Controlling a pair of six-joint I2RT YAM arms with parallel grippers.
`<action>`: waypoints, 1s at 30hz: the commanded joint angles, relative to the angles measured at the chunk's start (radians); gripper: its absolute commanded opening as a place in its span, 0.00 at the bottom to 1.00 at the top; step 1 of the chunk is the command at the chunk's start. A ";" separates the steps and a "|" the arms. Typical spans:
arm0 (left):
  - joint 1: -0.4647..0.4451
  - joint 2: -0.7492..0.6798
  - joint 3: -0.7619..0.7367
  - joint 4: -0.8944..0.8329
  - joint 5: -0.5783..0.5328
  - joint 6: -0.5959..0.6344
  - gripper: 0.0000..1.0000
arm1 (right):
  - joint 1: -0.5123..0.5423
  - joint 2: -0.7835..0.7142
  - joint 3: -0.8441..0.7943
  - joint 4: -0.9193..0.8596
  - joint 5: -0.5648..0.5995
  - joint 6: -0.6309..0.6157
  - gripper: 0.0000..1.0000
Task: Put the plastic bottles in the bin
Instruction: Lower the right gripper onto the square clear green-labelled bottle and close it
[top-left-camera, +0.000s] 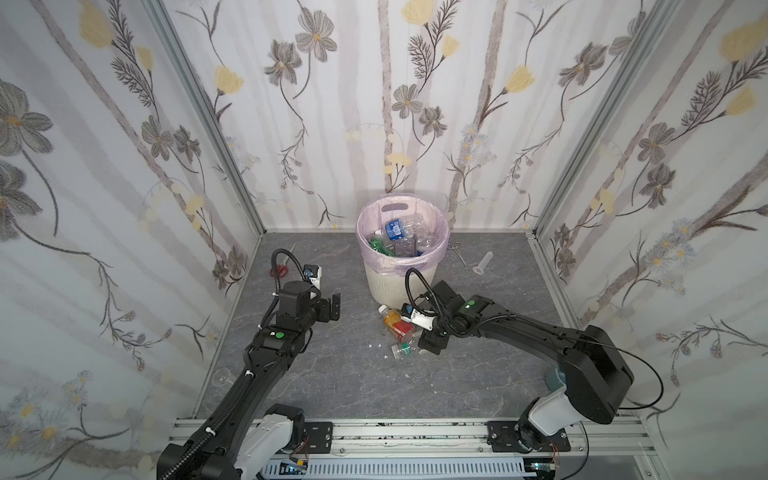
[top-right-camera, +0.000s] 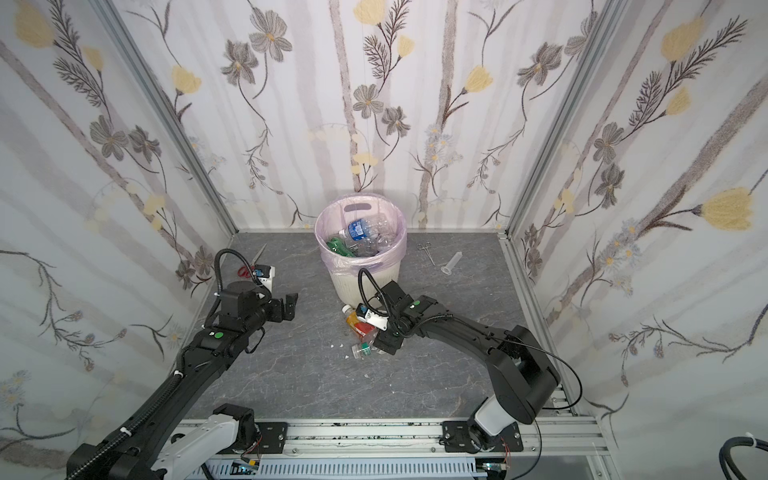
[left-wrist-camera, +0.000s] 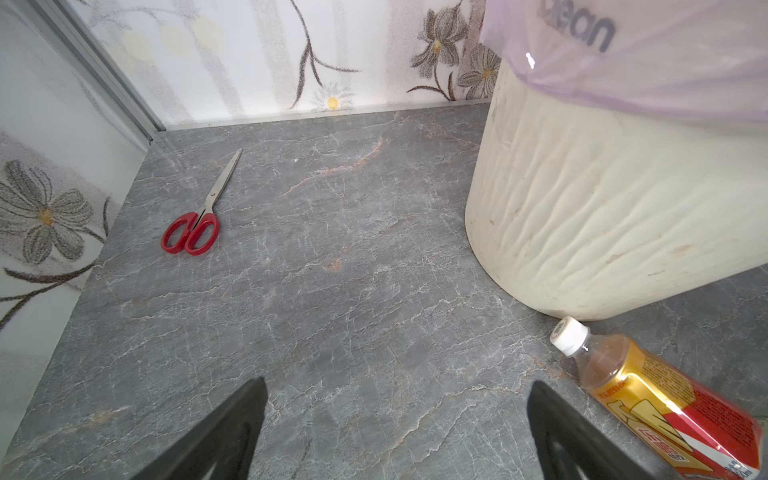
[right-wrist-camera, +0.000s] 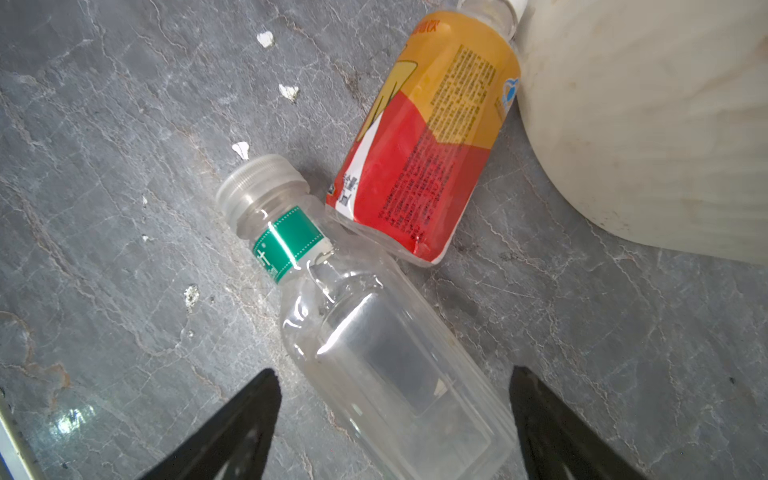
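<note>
The bin (top-left-camera: 401, 274) (top-right-camera: 363, 278), cream-white with a pink liner, stands at the back and holds several plastic bottles (top-left-camera: 395, 230). Two bottles lie on the floor before it. An orange-and-red one (top-left-camera: 394, 322) (right-wrist-camera: 436, 137) has its white cap (left-wrist-camera: 568, 334) against the bin wall (left-wrist-camera: 602, 199). A clear one with a green neck band (top-left-camera: 402, 348) (right-wrist-camera: 374, 332) lies beside it. My right gripper (top-left-camera: 430, 343) (right-wrist-camera: 392, 372) is open, its fingers straddling the clear bottle's body without gripping it. My left gripper (top-left-camera: 332, 309) (left-wrist-camera: 397, 382) hangs open and empty, left of the bin.
Red-handled scissors (left-wrist-camera: 191, 232) (top-left-camera: 280, 270) lie near the back left corner. Metal forceps (top-left-camera: 457, 251) and a clear tube with a flared end (top-left-camera: 482, 264) lie right of the bin. Small white scraps (right-wrist-camera: 286, 91) dot the grey floor by the bottles.
</note>
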 joint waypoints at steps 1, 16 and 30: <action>0.002 -0.003 -0.003 0.027 -0.002 0.003 1.00 | 0.000 0.028 0.006 0.040 -0.037 -0.014 0.88; 0.002 -0.004 -0.003 0.029 -0.004 0.005 1.00 | 0.011 0.057 -0.015 0.011 -0.032 0.001 0.87; 0.002 -0.004 -0.002 0.030 -0.012 0.003 1.00 | 0.046 0.111 -0.005 0.020 0.029 0.016 0.80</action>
